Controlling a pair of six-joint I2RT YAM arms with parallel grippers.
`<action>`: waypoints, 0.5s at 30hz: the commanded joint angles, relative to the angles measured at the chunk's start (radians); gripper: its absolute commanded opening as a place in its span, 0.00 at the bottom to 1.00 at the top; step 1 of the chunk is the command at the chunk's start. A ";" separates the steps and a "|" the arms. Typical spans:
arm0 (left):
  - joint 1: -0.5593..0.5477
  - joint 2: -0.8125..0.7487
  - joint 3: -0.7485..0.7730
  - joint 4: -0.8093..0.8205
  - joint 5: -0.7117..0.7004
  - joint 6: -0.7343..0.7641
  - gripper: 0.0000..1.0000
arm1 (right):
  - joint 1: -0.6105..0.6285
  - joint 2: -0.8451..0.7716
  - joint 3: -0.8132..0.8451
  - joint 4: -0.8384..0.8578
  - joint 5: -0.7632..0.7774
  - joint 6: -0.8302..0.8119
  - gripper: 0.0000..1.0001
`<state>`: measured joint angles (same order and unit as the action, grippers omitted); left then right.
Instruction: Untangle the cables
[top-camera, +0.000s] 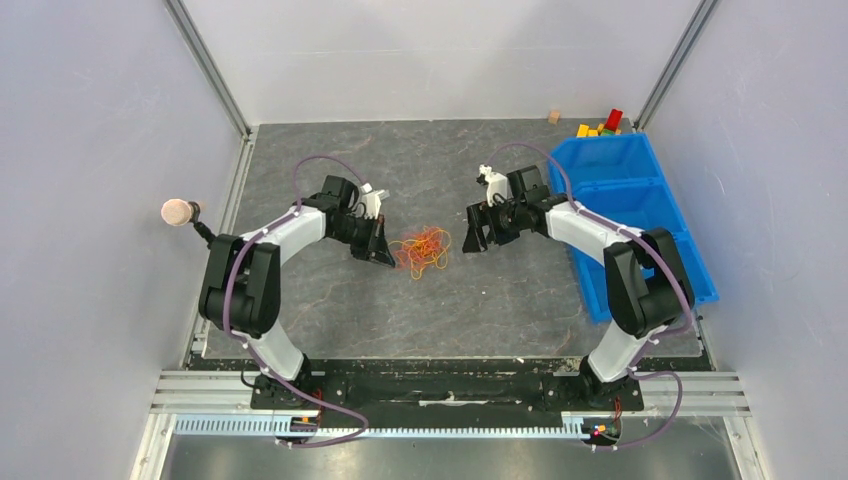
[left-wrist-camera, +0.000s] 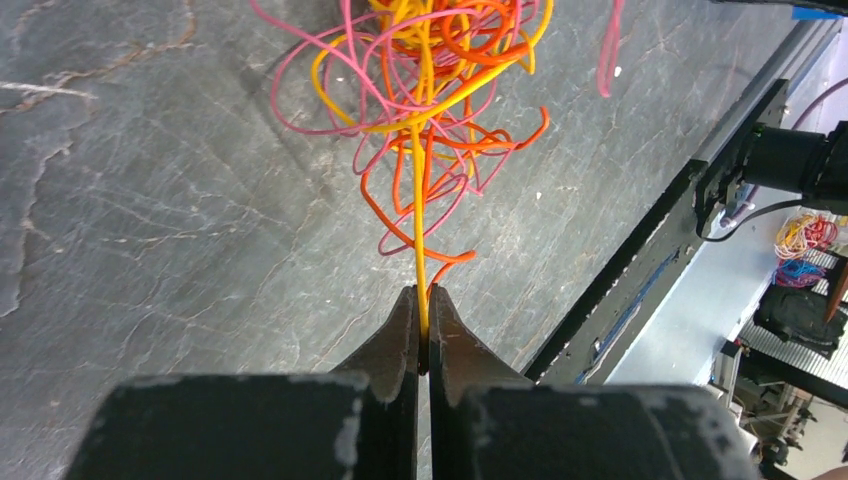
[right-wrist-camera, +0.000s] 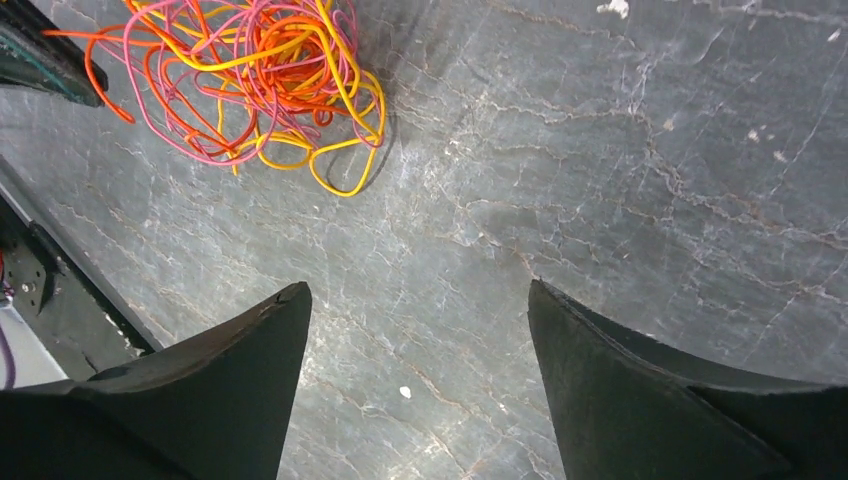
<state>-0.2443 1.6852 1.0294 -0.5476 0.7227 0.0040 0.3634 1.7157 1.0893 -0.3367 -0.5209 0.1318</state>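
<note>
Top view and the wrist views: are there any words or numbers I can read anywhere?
None can be read.
The bin, the table and the cables show no writing.
The clutter past the table edge in the left wrist view is too blurred to tell.

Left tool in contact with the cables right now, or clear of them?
Touching. Left wrist view: the left tool is pinched shut on a yellow strand that runs up into the cables.
</note>
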 joint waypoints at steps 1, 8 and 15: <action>0.008 0.013 0.037 0.021 -0.008 -0.045 0.02 | 0.038 -0.033 -0.013 0.088 0.026 0.015 0.84; 0.016 0.027 0.036 0.026 -0.015 -0.040 0.02 | 0.112 0.083 0.018 0.286 0.081 0.125 0.77; 0.030 0.038 0.045 0.009 -0.028 -0.034 0.02 | 0.143 0.155 0.042 0.385 0.290 0.152 0.44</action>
<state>-0.2272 1.7092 1.0370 -0.5438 0.7067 -0.0166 0.4984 1.8759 1.1137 -0.0860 -0.4107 0.2558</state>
